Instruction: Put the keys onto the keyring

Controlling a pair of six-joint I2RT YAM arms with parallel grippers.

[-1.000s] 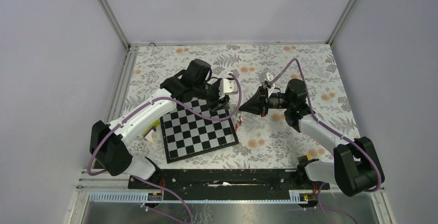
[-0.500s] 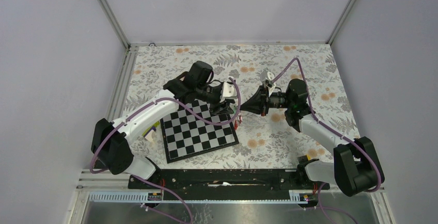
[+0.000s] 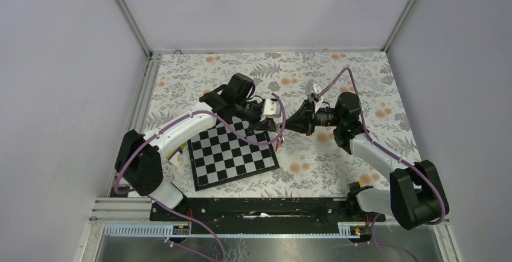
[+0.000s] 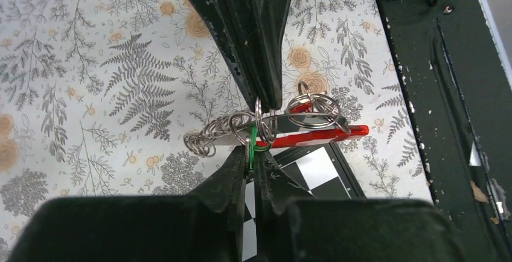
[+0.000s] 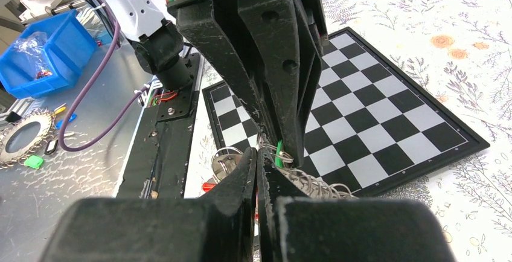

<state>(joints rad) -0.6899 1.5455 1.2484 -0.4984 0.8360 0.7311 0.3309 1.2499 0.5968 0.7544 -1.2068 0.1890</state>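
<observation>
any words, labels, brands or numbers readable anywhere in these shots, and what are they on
No readable text in any view.
chessboard: plain squares, no letters or numbers on its rim.
red keyring: no print shows.
green key: mostly hidden, nothing readable.
yellow-purple-white small object: too small to tell.
blue bin: no label visible.

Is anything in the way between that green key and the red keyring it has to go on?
Nothing visible does. The left tool pinches the green key right against the metal rings held by the right tool, and the red keyring hangs among those rings, over a corner of the chessboard.
</observation>
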